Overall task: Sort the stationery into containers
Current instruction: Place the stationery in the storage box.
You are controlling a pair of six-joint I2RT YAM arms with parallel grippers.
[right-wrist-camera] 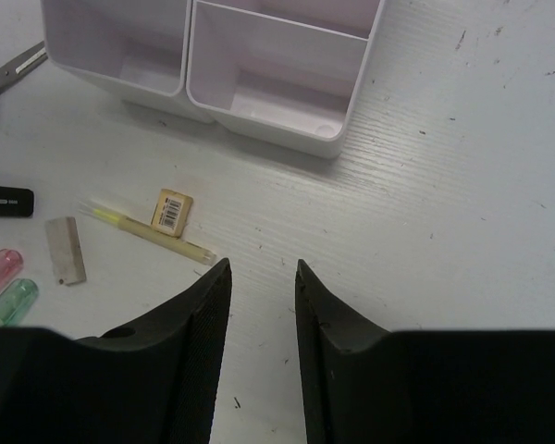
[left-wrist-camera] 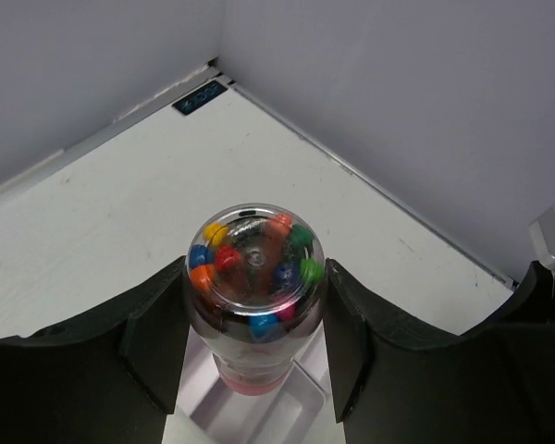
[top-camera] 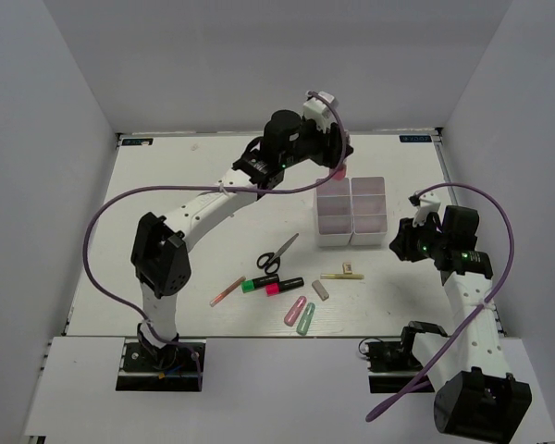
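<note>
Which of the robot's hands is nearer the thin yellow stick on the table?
Right. The right hand hovers off to the right of the thin yellow stick. The left hand hovers at the far side of the trays, gripping a round tub.

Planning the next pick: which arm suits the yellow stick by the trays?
Right: the right end effector, open and empty, hovers near the yellow stick; the left end effector holds a bead-filled tube.

Bright, even, diffuse light fills all 3 views, and shadows on the white table (top-camera: 185, 162) are faint and soft-edged. Small glare spots sit on the clear-topped piece (left-wrist-camera: 254, 277). The right gripper's black fingers (right-wrist-camera: 199, 361) look underexposed, featureless and slightly soft.
</note>
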